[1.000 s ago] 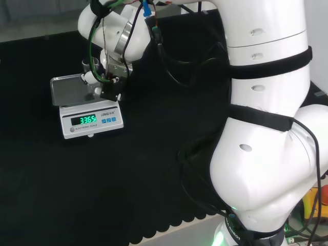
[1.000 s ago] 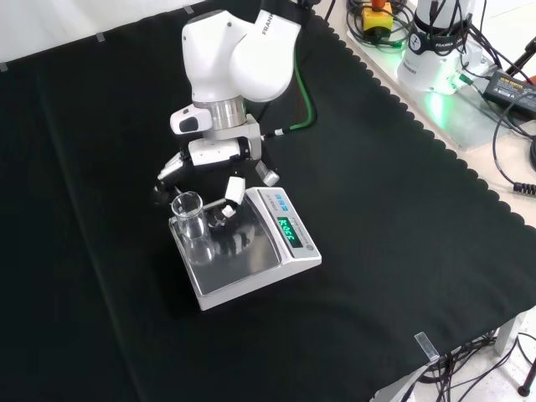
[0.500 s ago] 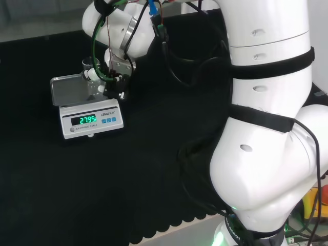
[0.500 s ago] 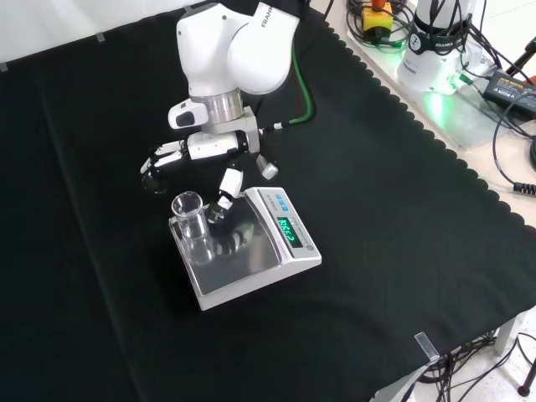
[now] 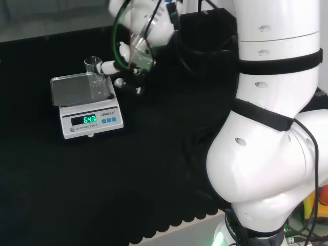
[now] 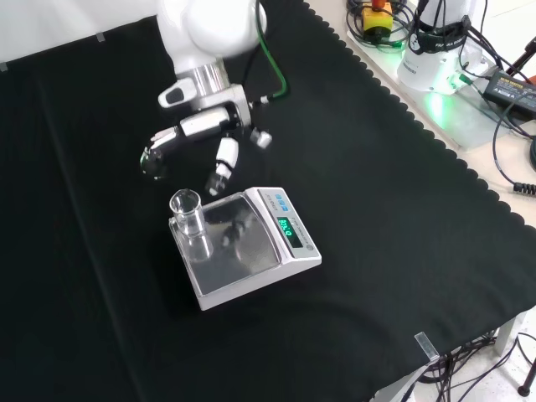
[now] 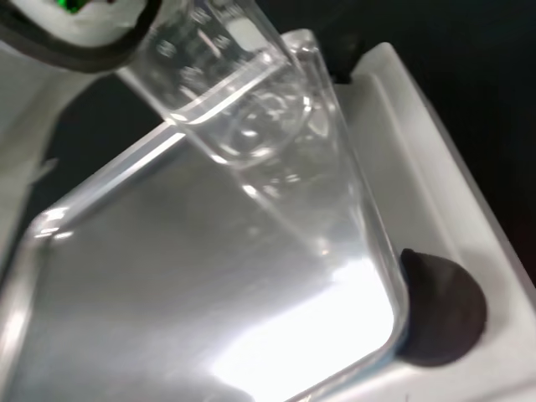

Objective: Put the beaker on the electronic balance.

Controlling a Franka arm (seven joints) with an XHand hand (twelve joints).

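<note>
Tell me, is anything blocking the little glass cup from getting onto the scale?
No, nothing visible does. The beaker already stands upright on the electronic balance, near a corner of its metal pan. The hand is open, apart from the beaker, above the cloth beside the balance.

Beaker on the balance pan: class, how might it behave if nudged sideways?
The beaker looks tall and narrow, so it may tip. It stands near the edge of the smooth metal pan, so it could slide off. Clear, thin-looking walls suggest it is light and fragile.

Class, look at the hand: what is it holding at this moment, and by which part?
Nothing. The hand is open above the cloth, clear of the beaker, which stands alone on the balance.
</note>
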